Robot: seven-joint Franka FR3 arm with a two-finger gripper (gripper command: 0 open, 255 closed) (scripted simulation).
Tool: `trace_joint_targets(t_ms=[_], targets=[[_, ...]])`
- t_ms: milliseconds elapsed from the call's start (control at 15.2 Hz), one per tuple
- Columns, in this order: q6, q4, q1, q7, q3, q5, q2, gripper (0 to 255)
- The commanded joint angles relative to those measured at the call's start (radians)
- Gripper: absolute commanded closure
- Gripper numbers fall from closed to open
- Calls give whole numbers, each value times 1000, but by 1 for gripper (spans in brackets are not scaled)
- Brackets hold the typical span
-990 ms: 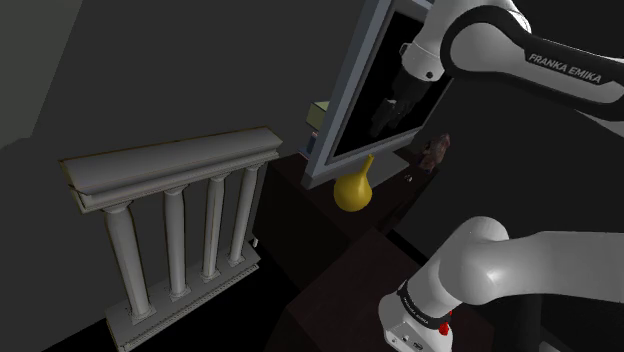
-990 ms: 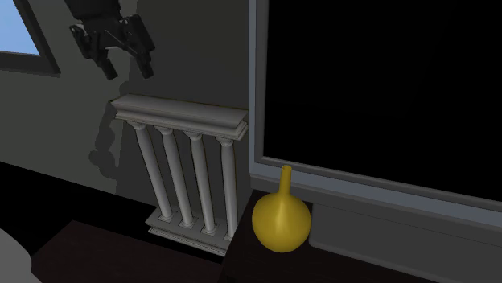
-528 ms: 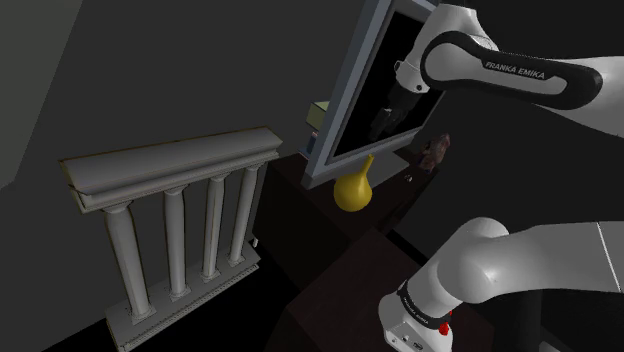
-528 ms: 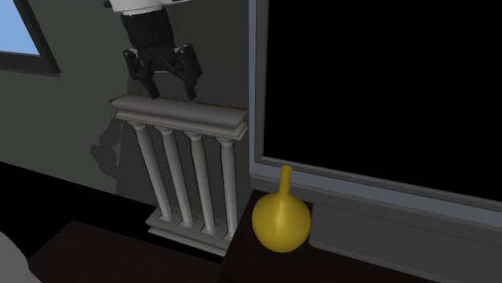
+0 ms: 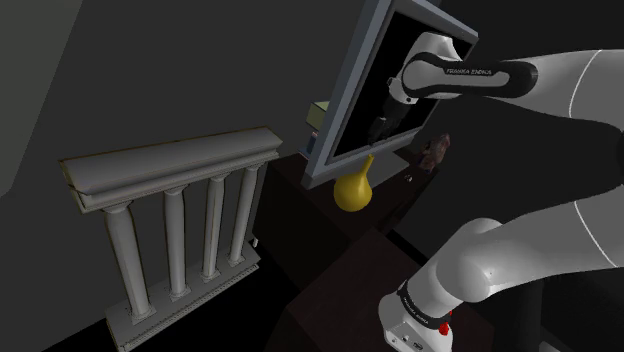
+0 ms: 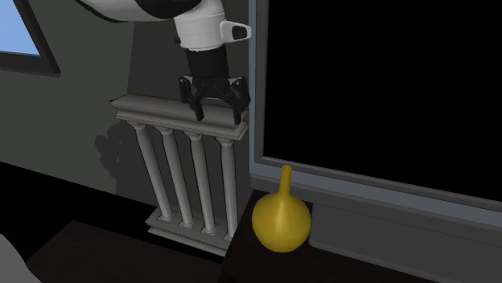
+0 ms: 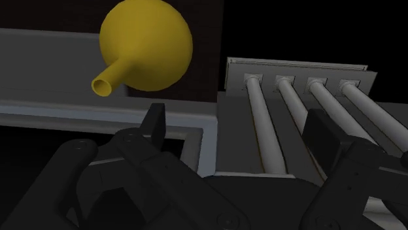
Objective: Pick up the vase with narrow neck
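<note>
Approach step, apparently: gripper (image 6: 216,114) spread wide and empty, well above the yellow narrow-necked vase (image 6: 281,221) standing at the foot of the grey frame (image 6: 256,96) beside the 4-column balustrade (image 6: 185,173); next, lowering and centring on the neck.

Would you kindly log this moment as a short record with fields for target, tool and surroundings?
target: yellow vase, round body, narrow neck, upright
tool state: tool open, empty, above the vase, offset to the second exterior view's left
beside vase: white balustrade
behind vase: grey frame around a black area
task state: vase not yet grasped
</note>
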Motion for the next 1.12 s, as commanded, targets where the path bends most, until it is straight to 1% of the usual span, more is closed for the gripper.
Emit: trace_joint_targets(t_ms=[0, 330, 594, 792, 924, 1056], targets=[[36, 19, -3, -43, -40, 9, 61, 0], [113, 94, -7, -169, -136, 68, 237, 0], [157, 175, -18, -286, -197, 155, 396, 0], [176, 249, -42, -380, -224, 238, 524, 0], [180, 299, -66, -434, -229, 290, 601, 0], [204, 287, -70, -441, -225, 300, 616, 0]])
